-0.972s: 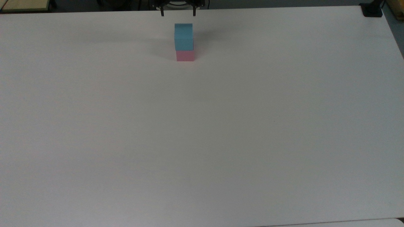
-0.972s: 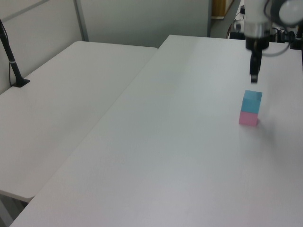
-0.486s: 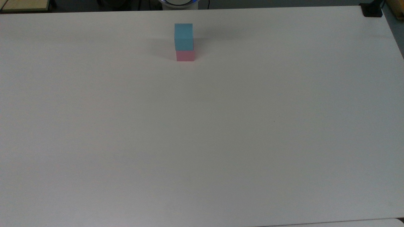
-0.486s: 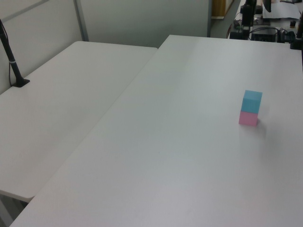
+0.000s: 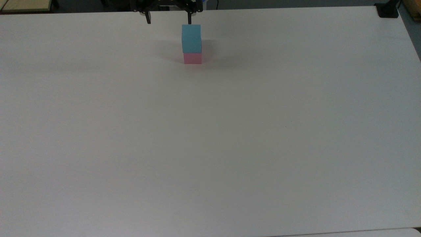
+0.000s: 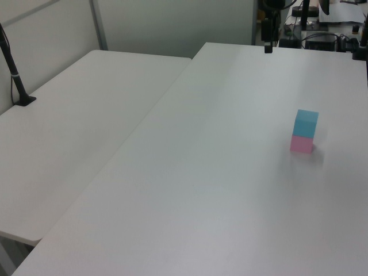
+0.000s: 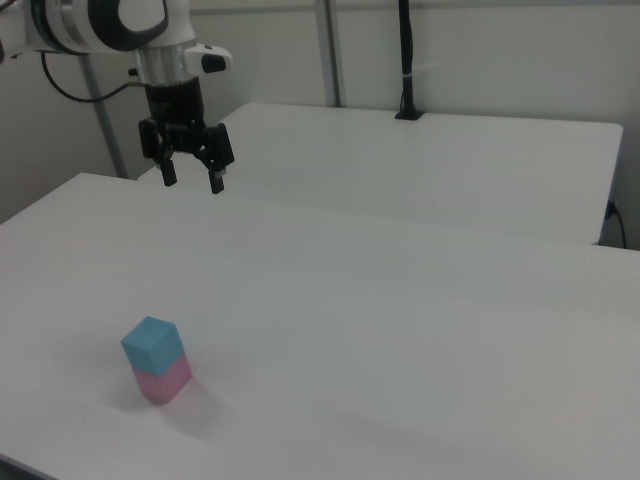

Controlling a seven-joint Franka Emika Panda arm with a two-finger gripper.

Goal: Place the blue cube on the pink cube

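Observation:
The blue cube (image 5: 191, 38) rests squarely on top of the pink cube (image 5: 193, 58) near the far edge of the white table (image 5: 210, 131). The same stack shows in the left view, blue cube (image 6: 306, 123) over pink cube (image 6: 302, 144), and in the right view, blue cube (image 7: 152, 344) over pink cube (image 7: 163, 382). My gripper (image 5: 168, 19) hangs open and empty in the air, raised well above the table and off to the top view's left of the stack. In the right view the gripper (image 7: 192, 181) is high behind the cubes with its fingers spread.
A second white table (image 6: 75, 132) adjoins on the left view's left, with a black post (image 6: 14, 75) clamped at its edge. A black clamp (image 5: 387, 11) sits at the top view's far right corner. Cables and equipment (image 6: 322, 37) lie beyond the far edge.
One second ago the gripper hung just above the stack, then it left both views. Now it is back in sight, higher and shifted to the top view's left. The cubes have not moved.

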